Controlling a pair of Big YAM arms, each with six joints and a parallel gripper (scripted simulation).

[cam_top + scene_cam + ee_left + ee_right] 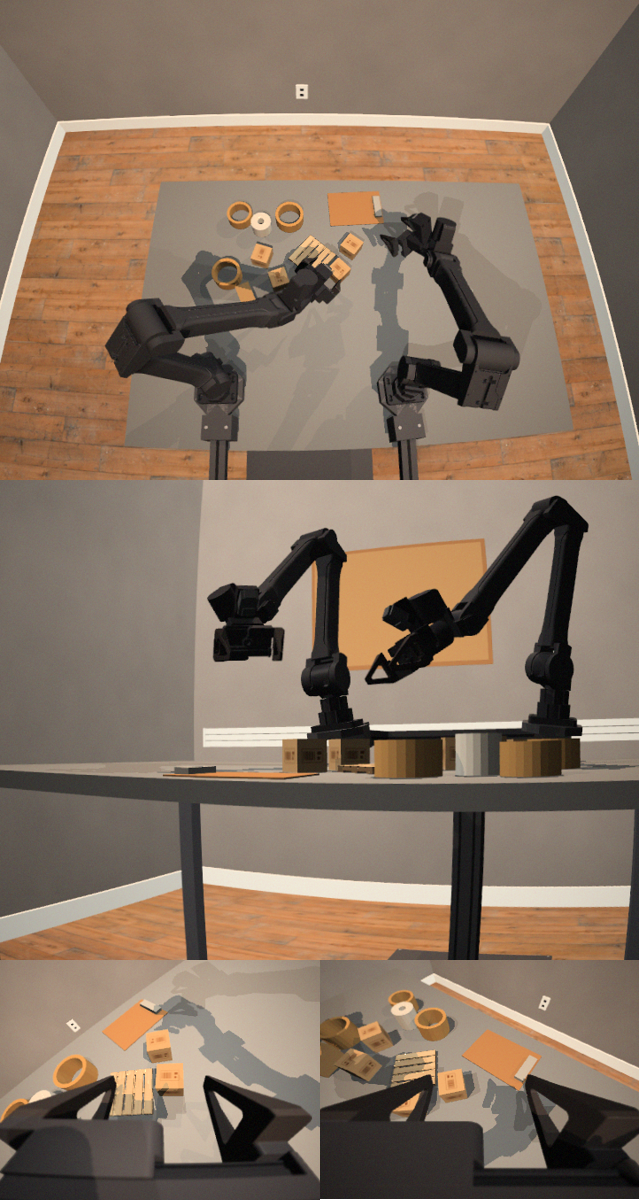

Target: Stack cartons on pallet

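Observation:
Four brown cartons lie on the grey table around the slatted wooden pallet [315, 251]. One carton [261, 254] and a second [278, 276] sit left of the pallet; a third [350, 244] and a fourth [340, 268] sit right of it. The pallet [133, 1092] carries nothing. My left gripper [324, 276] is open and empty, high above the pallet's near edge; its wrist view shows two cartons [169, 1077] [158, 1045] below it. My right gripper [407, 232] is open and empty, raised to the right of the cartons, and a carton [452, 1085] shows below it.
Three brown rings [239, 214] [288, 215] [227, 273] and a white roll [261, 223] stand left of and behind the cartons. A flat orange sheet [354, 208] with a small grey block lies at the back. A small orange flat piece [245, 291] lies by the left arm.

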